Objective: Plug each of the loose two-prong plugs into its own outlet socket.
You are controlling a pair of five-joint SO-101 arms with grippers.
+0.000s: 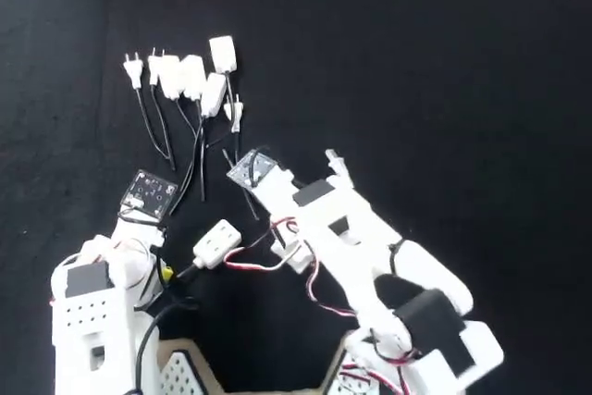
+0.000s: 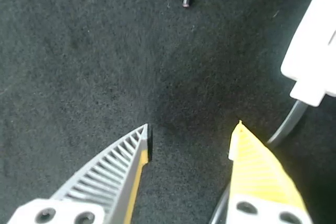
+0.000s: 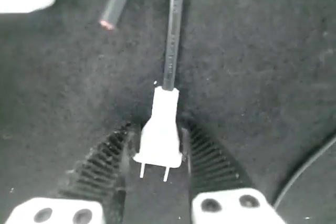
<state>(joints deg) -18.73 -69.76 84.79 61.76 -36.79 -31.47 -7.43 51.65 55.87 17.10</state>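
The right gripper (image 3: 157, 132) pinches a white plug (image 3: 160, 148) by the sides of its body, low over the desk (image 1: 462, 90). The two prongs point back toward the wrist and the cable (image 3: 173, 30) runs away ahead of it. The left gripper (image 2: 192, 128) hangs spread and empty over bare cloth. A white socket (image 2: 314, 51) lies just beside its yellow finger, apart from it, with its own lead trailing back under the arm. In the high view that socket (image 1: 217, 242) sits between the two arms, and the other plugs and sockets lie in a pile (image 1: 190, 76) farther out, their leads crossing.

The likeliest trouble is orientation. With the prongs facing the wrist, the plug probably has to be turned before it can meet any socket, and a regrip could drop it.

The hold is on a narrow, smooth body, so the plug may pivot between the fingers once the prongs press against something.

The stiff cable could drag or twist the plug off line.

Nothing holds the socket. A push from the plug would probably slide it across the cloth unless the left gripper closes on it first.
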